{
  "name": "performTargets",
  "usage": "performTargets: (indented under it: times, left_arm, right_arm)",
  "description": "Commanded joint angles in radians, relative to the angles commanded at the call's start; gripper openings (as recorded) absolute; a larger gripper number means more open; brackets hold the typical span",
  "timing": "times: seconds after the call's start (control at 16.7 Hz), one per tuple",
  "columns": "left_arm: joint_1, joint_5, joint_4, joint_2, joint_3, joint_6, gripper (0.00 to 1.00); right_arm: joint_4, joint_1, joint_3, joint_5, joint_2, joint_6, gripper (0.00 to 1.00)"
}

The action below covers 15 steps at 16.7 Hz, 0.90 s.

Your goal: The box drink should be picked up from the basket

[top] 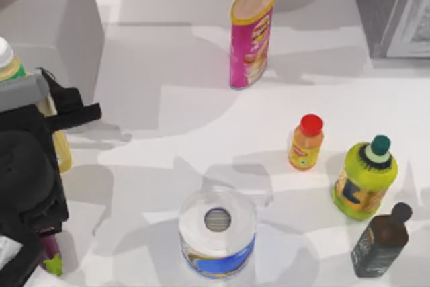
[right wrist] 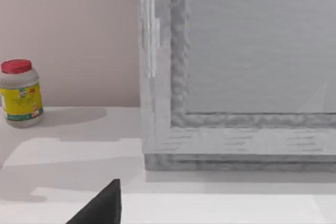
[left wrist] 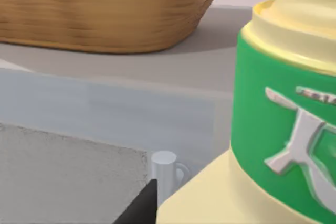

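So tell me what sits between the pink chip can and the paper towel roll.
Nothing: in the top view the white table is bare, only shadowed, between the pink chip can and the paper towel roll.

white table (top: 175, 105), bottles, chip can (top: 250, 35), paper roll (top: 217, 232)

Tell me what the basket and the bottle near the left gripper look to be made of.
The basket looks like woven wicker or rattan: tan, matte, with fine horizontal ribbing along its curved wall. The bottle seems smooth plastic, though the look leaves that open: pale yellow body, a glossy green band with raised silver lettering catching light. The left gripper is beside it.
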Motion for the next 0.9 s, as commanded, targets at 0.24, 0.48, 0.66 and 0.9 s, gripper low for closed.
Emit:
performTargets:
  times: [0.24,0.48,0.66,0.9]
  left_arm:
    - [0.000,0.000,0.000,0.000,0.000,0.000,0.60]
    - [0.000,0.000,0.000,0.000,0.000,0.000,0.90]
    - [0.000,0.000,0.000,0.000,0.000,0.000,1.00]
    - [0.000,0.000,0.000,0.000,0.000,0.000,1.00]
  right_arm:
    - [0.000,0.000,0.000,0.000,0.000,0.000,1.00]
    - [0.000,0.000,0.000,0.000,0.000,0.000,1.00]
    - [0.000,0.000,0.000,0.000,0.000,0.000,1.00]
    - [0.000,0.000,0.000,0.000,0.000,0.000,1.00]
